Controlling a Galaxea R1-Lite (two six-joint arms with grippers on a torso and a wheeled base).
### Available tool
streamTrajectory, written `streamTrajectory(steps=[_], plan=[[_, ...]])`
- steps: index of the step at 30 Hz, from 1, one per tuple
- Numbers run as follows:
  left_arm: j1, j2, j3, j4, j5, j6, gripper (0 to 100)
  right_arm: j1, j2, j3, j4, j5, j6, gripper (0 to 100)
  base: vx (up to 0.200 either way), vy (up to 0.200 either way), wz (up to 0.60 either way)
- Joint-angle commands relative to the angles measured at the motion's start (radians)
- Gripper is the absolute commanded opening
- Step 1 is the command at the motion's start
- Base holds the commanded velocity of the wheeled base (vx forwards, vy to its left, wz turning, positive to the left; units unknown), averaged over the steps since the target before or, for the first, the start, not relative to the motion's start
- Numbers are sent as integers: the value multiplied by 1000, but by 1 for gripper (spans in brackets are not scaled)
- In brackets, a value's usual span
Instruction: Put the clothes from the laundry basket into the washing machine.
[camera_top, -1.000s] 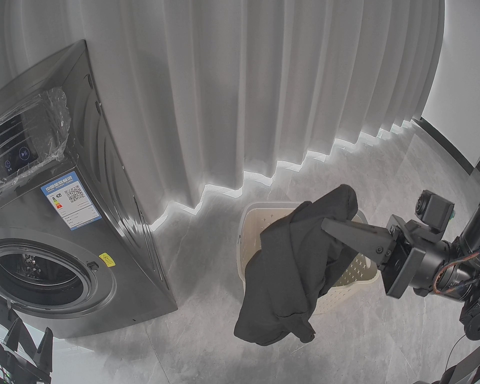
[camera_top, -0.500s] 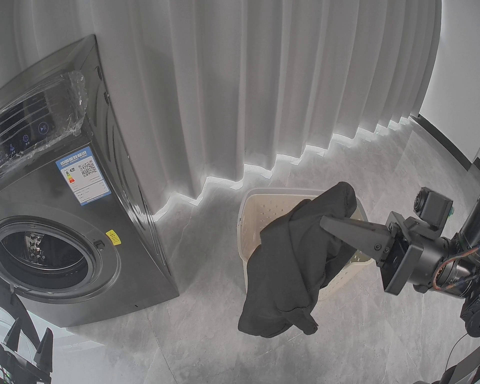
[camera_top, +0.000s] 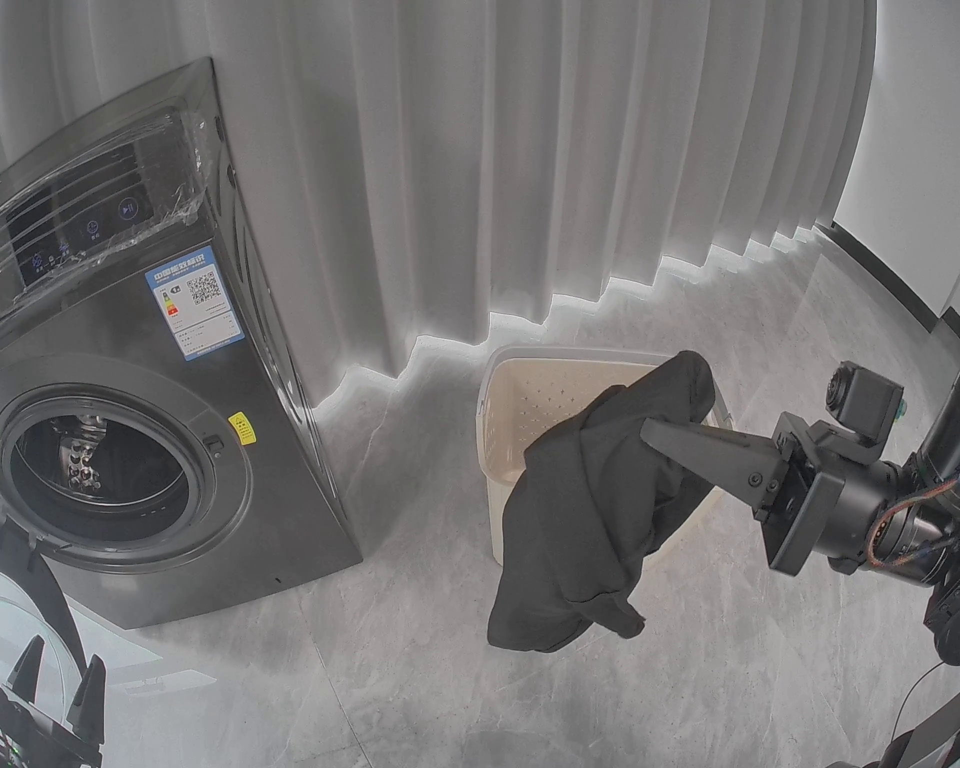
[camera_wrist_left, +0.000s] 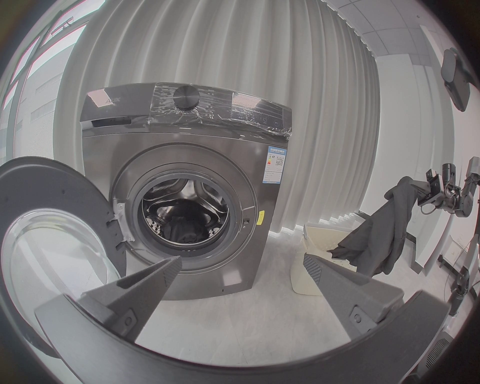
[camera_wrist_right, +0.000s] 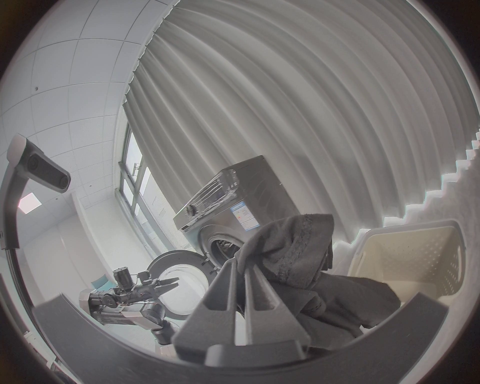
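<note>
The right gripper (camera_top: 648, 432) has its jaws clenched on the top fold of a dark garment (camera_top: 585, 520), which hangs slack beneath them. Just below and behind those jaws stands the cream laundry basket (camera_top: 500, 400), with the cloth dangling in front of its near wall. The left gripper (camera_wrist_left: 241, 259) has its jaws spread wide and holds nothing. Straight ahead of them is the washing machine (camera_wrist_left: 200, 150), its door (camera_wrist_left: 45, 225) swung open beside them.

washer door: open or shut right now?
Open. The door is swung out to the side of the washing machine, and the drum interior is exposed.
</note>
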Motion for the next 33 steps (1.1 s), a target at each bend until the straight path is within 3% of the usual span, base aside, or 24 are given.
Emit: streamTrajectory(steps=[1,5,6,7,9,12,17,25,33], plan=[[0,1,18,0,0,-1,100,14,-12,-1,0,8,0,0,0,0,0],[0,1,18,0,0,-1,100,34,-41,8,0,45,14,0,0,0,0],[0,1,18,0,0,-1,100,39,-49,16,-8,79,21,0,0,0,0],[0,1,18,0,0,-1,100,39,-49,16,-8,79,21,0,0,0,0],[0,1,18,0,0,-1,100,54,-73,33,-7,148,24,0,0,0,0],[0,1,18,0,0,-1,100,33,-60,26,-10,174,29,0,0,0,0],[0,1,18,0,0,-1,100,5,-18,31,3,166,26,0,0,0,0],[0,1,18,0,0,-2,100,-96,57,-10,-3,175,21,0,0,0,0],[0,1,18,0,0,-2,100,-75,63,2,-5,175,1,0,0,0,375]])
